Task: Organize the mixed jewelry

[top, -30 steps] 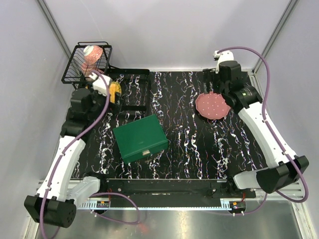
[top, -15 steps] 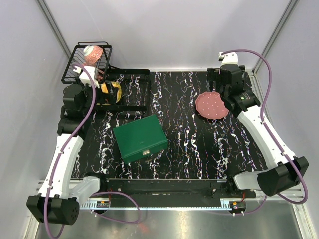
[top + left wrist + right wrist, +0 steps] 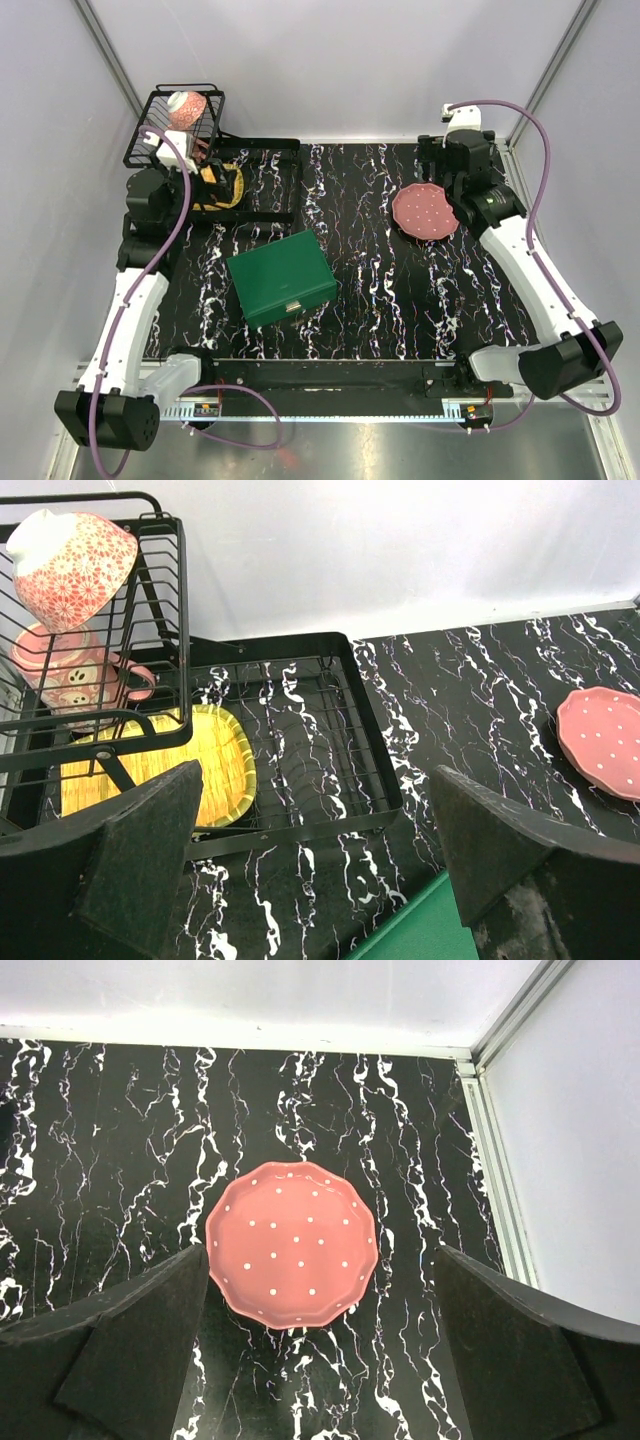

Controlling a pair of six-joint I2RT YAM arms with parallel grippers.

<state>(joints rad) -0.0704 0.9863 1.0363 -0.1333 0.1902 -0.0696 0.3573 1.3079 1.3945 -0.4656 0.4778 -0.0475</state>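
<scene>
No jewelry shows in any view. The closed green box [image 3: 283,277] lies left of the table's middle, and its corner shows in the left wrist view [image 3: 420,935]. The pink white-dotted plate [image 3: 425,211] sits at the back right and looks bare in the right wrist view [image 3: 292,1243]. My left gripper [image 3: 205,182] is open and empty, held above the table between the dish rack and the box [image 3: 325,880]. My right gripper [image 3: 445,170] is open and empty, held high just near of the plate [image 3: 320,1360].
A black wire basket [image 3: 175,125] at the back left holds a pink floral cup [image 3: 70,565] and a pink mug [image 3: 60,665]. A yellow plate [image 3: 165,770] lies in the flat black dish rack [image 3: 300,750]. An aluminium rail [image 3: 500,1160] edges the table on the right.
My left arm has drawn back to the left, toward the wire basket. My right gripper has barely moved.
</scene>
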